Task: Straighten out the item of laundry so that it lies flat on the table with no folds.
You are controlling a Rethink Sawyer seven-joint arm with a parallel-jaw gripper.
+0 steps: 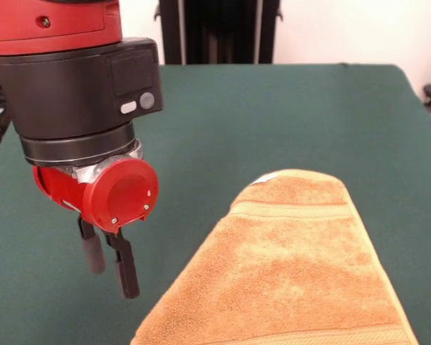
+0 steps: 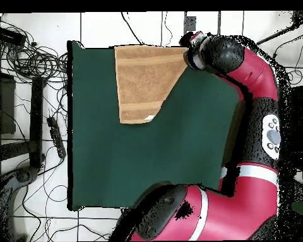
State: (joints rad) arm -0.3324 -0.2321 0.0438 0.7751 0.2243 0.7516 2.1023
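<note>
The orange-tan towel [image 1: 294, 266] lies on the green table [image 1: 273, 108] at the near right of the front view, running off the bottom edge. Its far end is narrowed: one corner is folded in along a diagonal, and a white label [image 1: 266, 177] shows there. In the overhead view the towel [image 2: 144, 79] sits at the table's [image 2: 116, 164] top edge, with the diagonal fold on its right side. My gripper [image 1: 112, 280] hangs just left of the towel, above the cloth. It is open, with nothing between its fingers. In the overhead view my wrist [image 2: 217, 53] covers it.
My arm's links [image 2: 198, 208] overhang the table's bottom right in the overhead view. Cables and a power strip [image 2: 56, 135] lie on the floor left of the table. A black stand [image 1: 219, 32] rises behind the table's far edge.
</note>
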